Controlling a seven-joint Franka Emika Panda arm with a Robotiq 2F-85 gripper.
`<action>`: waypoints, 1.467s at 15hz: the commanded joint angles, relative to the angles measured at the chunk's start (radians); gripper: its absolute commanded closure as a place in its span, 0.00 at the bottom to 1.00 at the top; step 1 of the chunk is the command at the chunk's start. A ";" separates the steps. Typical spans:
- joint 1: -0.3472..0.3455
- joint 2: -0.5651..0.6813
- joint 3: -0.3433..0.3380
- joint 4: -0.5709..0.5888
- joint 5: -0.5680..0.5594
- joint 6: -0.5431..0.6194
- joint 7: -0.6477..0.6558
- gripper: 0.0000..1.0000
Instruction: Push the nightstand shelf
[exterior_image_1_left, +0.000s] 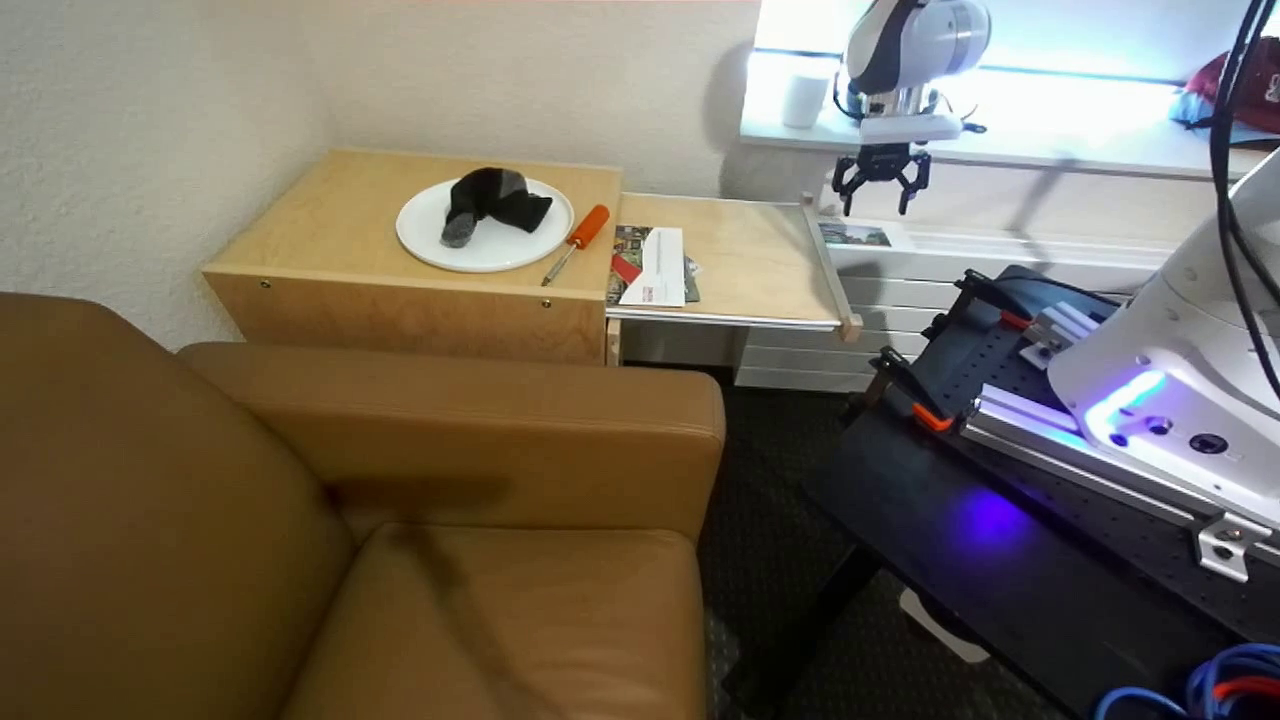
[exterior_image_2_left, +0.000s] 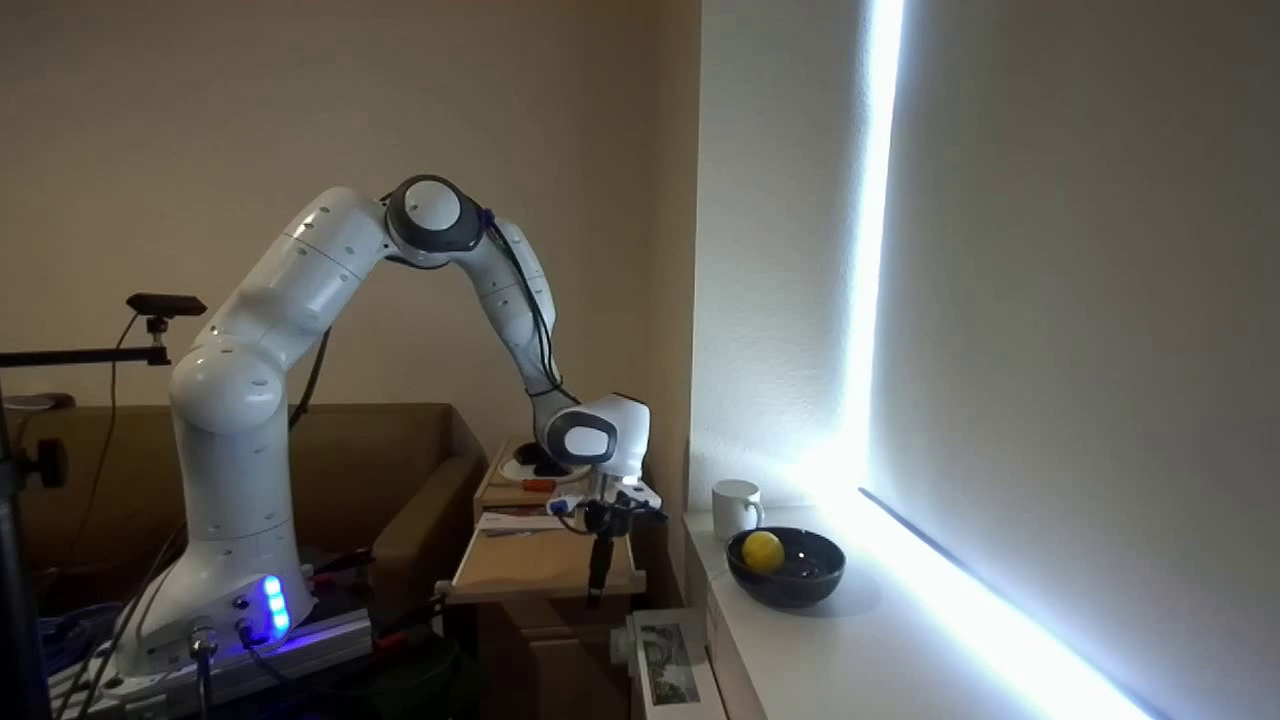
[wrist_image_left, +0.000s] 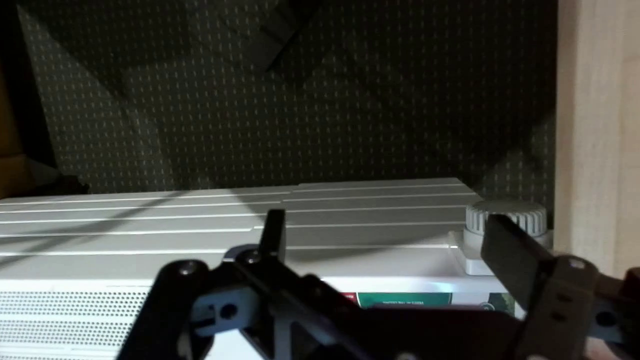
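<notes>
Flat light-tan wooden shelf (exterior_image_1_left: 755, 240) juts from boxy light-tan wooden nightstand (exterior_image_1_left: 345, 210), upper centre of exterior view; push looks undone (inward slide remains). Black two-fingered pincer (exterior_image_1_left: 876, 205) spread, empty.

White glare along sill (exterior_image_2_left: 880, 645); dim carpet (wrist_image_left: 340, 115)

In an exterior view, papers (exterior_image_1_left: 660, 262) are laid on nightstand shelf (exterior_image_1_left: 755, 245), right of nightstand (exterior_image_1_left: 335, 215), with plate (exterior_image_1_left: 512, 252) and screwdriver (exterior_image_1_left: 586, 231) set atop nightstand.
</notes>
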 joint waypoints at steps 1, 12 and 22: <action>-0.020 0.100 0.037 0.019 0.080 0.141 -0.003 0.00; -0.029 0.139 0.127 0.030 0.172 0.155 -0.050 0.00; 0.326 0.113 0.075 -0.052 0.024 0.315 0.002 0.00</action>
